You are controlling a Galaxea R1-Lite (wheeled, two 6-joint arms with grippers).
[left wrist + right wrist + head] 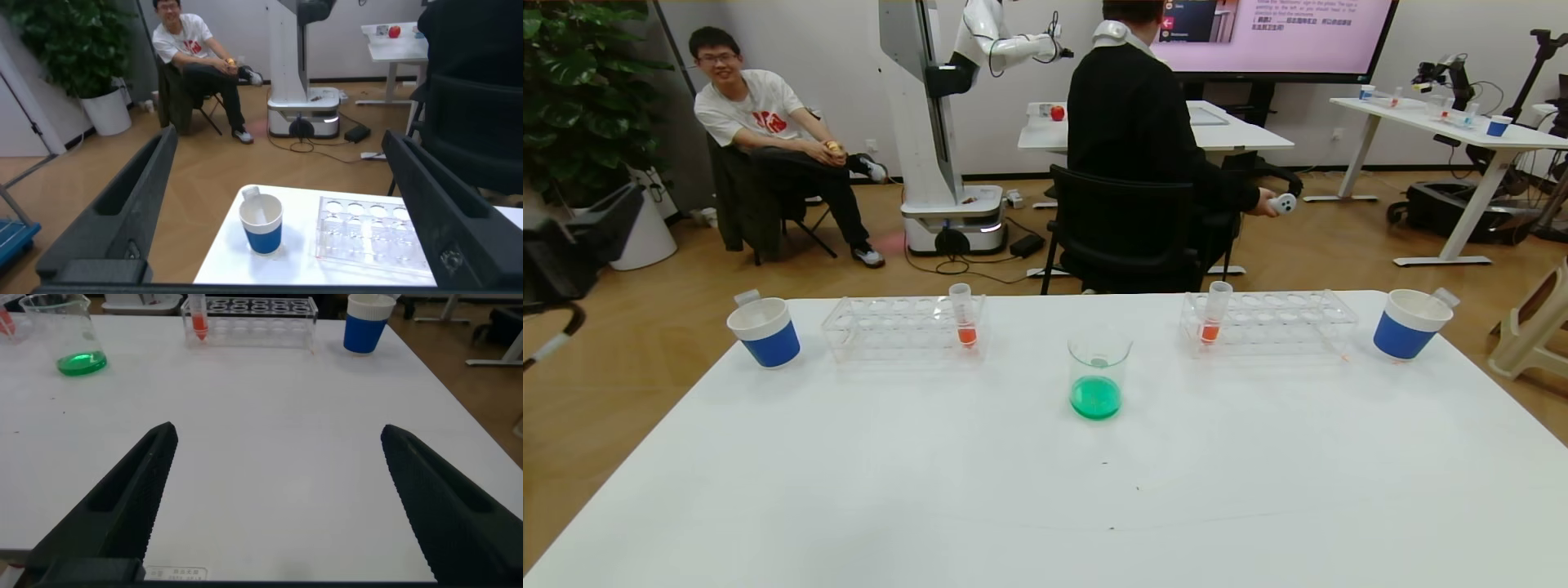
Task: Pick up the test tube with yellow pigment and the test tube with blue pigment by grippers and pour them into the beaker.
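The beaker (pixel 1098 363) stands mid-table holding green liquid (pixel 1095 398); it also shows in the right wrist view (pixel 61 327). No tube with yellow or blue liquid is in view. An empty clear tube leans in each paper cup (pixel 746 297) (pixel 1445 297). My left gripper (pixel 605 220) is open and empty, off the table's left side, looking toward the left cup (pixel 261 223); it shows in its own wrist view (pixel 278 143). My right gripper (pixel 278 431) is open and empty over the table's near right part; it is out of the head view.
Two clear racks (pixel 898 327) (pixel 1270 322) stand at the back, each with one orange-red tube (pixel 965 314) (pixel 1215 312). Blue-and-white cups (pixel 765 331) (pixel 1409 324) sit at the far corners. A seated person in black and a chair (pixel 1127 237) are behind the table.
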